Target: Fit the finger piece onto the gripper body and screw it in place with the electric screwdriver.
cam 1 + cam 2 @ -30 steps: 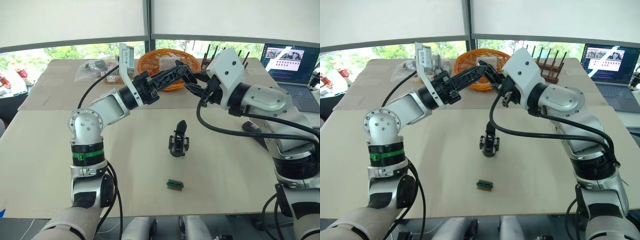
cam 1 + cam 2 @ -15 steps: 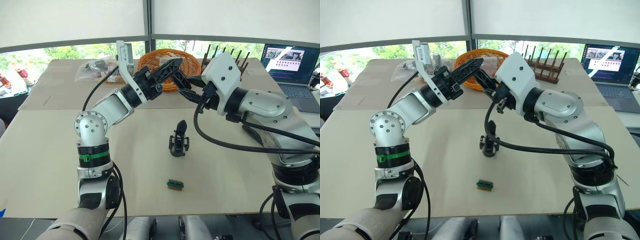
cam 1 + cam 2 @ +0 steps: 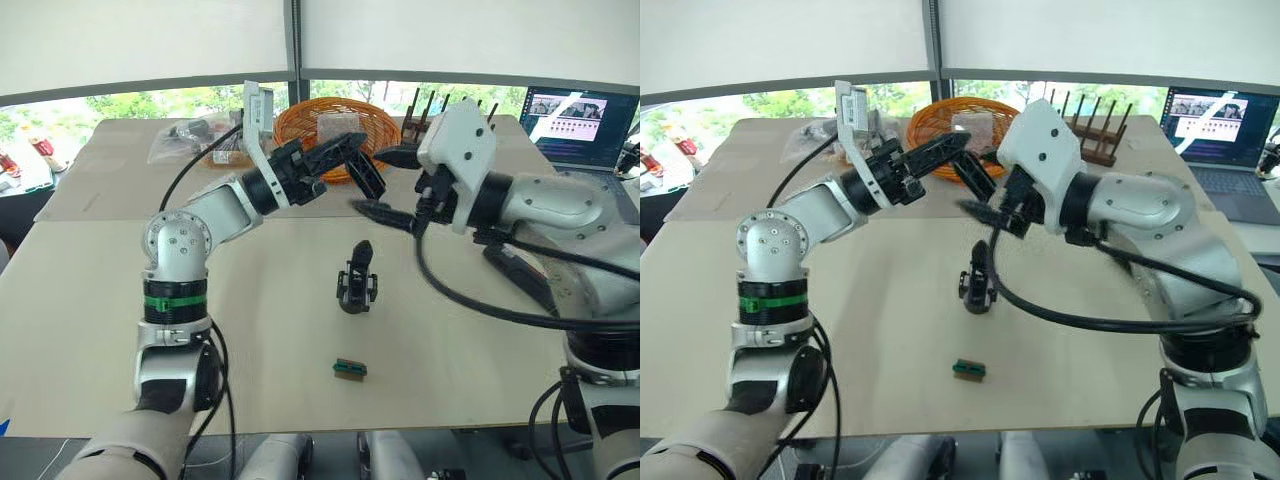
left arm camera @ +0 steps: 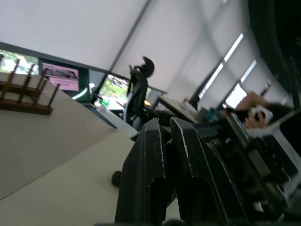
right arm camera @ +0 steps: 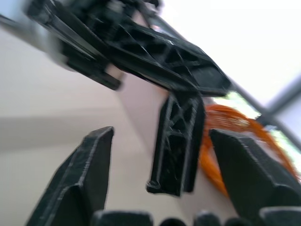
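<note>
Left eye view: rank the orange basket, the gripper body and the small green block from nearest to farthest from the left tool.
1. Orange basket, just behind the left tool.
2. Gripper body, upright at mid-table, below it.
3. Small green block, near the table's front edge.

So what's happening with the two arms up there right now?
A handover seems to be under way above the table. The left tool is shut on the finger piece, which hangs down from it. The right tool is open, its fingers on either side of that piece and not yet touching it. The gripper body stands upright on the table below, with one finger already fitted to it.
</note>
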Robot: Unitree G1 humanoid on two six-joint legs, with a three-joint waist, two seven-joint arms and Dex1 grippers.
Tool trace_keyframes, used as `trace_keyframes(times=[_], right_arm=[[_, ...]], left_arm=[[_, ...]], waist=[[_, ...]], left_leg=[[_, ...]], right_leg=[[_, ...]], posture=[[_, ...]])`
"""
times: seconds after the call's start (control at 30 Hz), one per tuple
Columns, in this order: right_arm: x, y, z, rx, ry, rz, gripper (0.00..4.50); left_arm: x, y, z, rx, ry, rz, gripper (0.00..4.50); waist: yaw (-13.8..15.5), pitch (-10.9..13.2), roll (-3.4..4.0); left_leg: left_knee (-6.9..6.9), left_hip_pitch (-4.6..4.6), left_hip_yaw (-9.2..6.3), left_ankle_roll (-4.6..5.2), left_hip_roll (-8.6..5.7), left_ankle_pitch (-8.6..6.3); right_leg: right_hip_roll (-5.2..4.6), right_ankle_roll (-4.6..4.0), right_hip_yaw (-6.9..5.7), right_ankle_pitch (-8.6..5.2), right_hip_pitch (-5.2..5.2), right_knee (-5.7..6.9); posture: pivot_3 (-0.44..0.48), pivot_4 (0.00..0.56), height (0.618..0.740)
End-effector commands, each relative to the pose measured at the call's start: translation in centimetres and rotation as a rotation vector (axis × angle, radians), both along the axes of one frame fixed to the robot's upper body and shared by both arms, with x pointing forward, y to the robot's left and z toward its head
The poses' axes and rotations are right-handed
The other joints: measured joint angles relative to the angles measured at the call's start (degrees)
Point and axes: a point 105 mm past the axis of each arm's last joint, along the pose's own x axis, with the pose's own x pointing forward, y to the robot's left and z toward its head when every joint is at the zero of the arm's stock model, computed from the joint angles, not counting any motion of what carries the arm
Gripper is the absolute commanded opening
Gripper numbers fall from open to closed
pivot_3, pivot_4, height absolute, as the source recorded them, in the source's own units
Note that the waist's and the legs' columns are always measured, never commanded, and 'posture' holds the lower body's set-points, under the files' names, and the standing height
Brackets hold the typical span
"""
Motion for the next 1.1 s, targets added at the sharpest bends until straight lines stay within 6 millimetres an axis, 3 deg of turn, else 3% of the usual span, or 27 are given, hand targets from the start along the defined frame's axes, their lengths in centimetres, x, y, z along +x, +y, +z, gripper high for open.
trace_keyframes(times=[0.03,0.13,0.3,0.5,1.0,1.1], right_arm=[[-1.8,-1.0,2.2,0.116,0.262,0.156,4.46],[-2.6,-1.2,2.2,0.131,0.426,0.236,4.46],[-2.8,-0.4,0.2,0.091,0.566,0.281,4.46],[-2.2,1.3,-0.3,0.084,0.575,0.292,2.62],[-2.0,2.1,-1.3,0.039,0.524,0.301,2.62],[-2.1,2.2,-1.0,0.040,0.517,0.311,1.84]], left_arm=[[-3.4,0.0,0.5,0.116,-0.125,-0.244,0.00],[-4.6,0.5,-0.5,0.233,-0.208,-0.337,0.00],[-4.3,0.4,-1.5,0.289,-0.238,-0.366,0.00],[-4.2,0.2,-1.3,0.272,-0.242,-0.377,0.00],[-4.4,0.5,-0.6,0.244,-0.226,-0.377,0.00],[-4.6,0.5,-0.9,0.253,-0.229,-0.384,0.00]], waist=[[-0.35,0.00,0.01],[-0.47,0.00,0.01],[-0.29,0.00,0.01],[-0.40,0.00,0.01],[-0.54,0.00,0.01],[-0.55,0.00,0.01]], left_leg=[[-0.02,0.00,0.00,0.00,0.00,0.00],[-0.11,0.04,0.00,0.06,0.03,-0.04],[-0.06,-0.01,-0.01,0.10,0.01,-0.07],[-0.04,-0.03,-0.01,0.10,0.01,-0.07],[-0.02,-0.03,-0.01,0.10,0.01,-0.07],[-0.02,-0.03,-0.01,0.10,0.00,-0.07]], right_leg=[[-0.01,0.00,0.01,0.00,0.00,-0.01],[-0.04,-0.02,0.04,0.00,0.03,-0.09],[-0.13,-0.02,0.09,0.00,0.03,-0.08],[-0.14,-0.01,0.09,0.00,-0.01,-0.02],[-0.11,-0.01,0.03,0.00,-0.03,0.00],[-0.12,-0.01,0.03,0.00,-0.03,0.00]], posture=[[0.000,0.150,0.740],[0.000,0.150,0.740],[0.000,0.150,0.740],[0.000,0.150,0.740],[0.000,0.150,0.740],[0.000,0.150,0.740]])
